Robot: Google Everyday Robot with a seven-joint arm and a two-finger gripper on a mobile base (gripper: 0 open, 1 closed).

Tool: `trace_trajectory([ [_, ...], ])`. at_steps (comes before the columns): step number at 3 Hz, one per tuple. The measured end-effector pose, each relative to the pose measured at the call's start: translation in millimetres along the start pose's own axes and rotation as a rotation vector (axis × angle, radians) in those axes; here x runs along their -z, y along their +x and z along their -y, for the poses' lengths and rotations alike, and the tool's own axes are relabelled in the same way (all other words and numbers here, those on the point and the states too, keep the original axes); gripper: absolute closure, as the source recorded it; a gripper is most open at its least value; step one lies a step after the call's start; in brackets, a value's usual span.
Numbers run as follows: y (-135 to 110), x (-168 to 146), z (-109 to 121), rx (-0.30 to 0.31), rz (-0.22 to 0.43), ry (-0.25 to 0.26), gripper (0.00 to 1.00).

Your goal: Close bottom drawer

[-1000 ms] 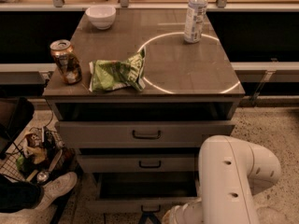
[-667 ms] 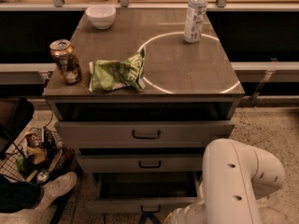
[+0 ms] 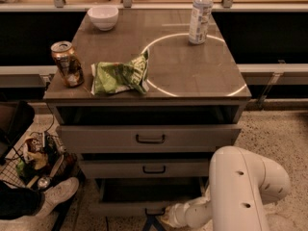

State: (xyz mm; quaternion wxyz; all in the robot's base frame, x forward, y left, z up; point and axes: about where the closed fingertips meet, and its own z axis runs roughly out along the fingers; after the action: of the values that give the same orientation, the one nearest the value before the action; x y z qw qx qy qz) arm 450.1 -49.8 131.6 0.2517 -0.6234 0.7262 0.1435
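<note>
The bottom drawer (image 3: 139, 192) is the lowest of the grey cabinet's three drawers. It stands pulled out, its dark bare inside showing behind its plain grey front panel (image 3: 130, 208). My white arm (image 3: 240, 191) reaches in from the lower right. My gripper (image 3: 153, 220) is at the bottom edge of the view, right at the drawer's front panel near its middle. It is mostly in view.
The two upper drawers (image 3: 150, 138) with black loop handles are above. On the cabinet top (image 3: 192, 71) are a can (image 3: 67, 64), a green chip bag (image 3: 120, 75), a white bowl (image 3: 103, 16) and a water bottle (image 3: 200, 14). A person's shoe (image 3: 57, 194) and a wire basket (image 3: 36, 160) are on the left.
My arm's white housing has shifted slightly down and right. The bottom drawer has moved slightly in.
</note>
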Motion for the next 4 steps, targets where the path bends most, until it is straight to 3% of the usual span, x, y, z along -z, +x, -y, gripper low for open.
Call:
trace_trajectory([
  [1,-2,-1,3,0.003,0.004,0.004,1.00],
  [2,-29,-15,33,0.029,0.042,0.044,1.00],
  [3,-33,-17,36,0.033,0.048,0.048,1.00],
  [4,-72,-35,67,0.068,0.110,0.095,1.00],
])
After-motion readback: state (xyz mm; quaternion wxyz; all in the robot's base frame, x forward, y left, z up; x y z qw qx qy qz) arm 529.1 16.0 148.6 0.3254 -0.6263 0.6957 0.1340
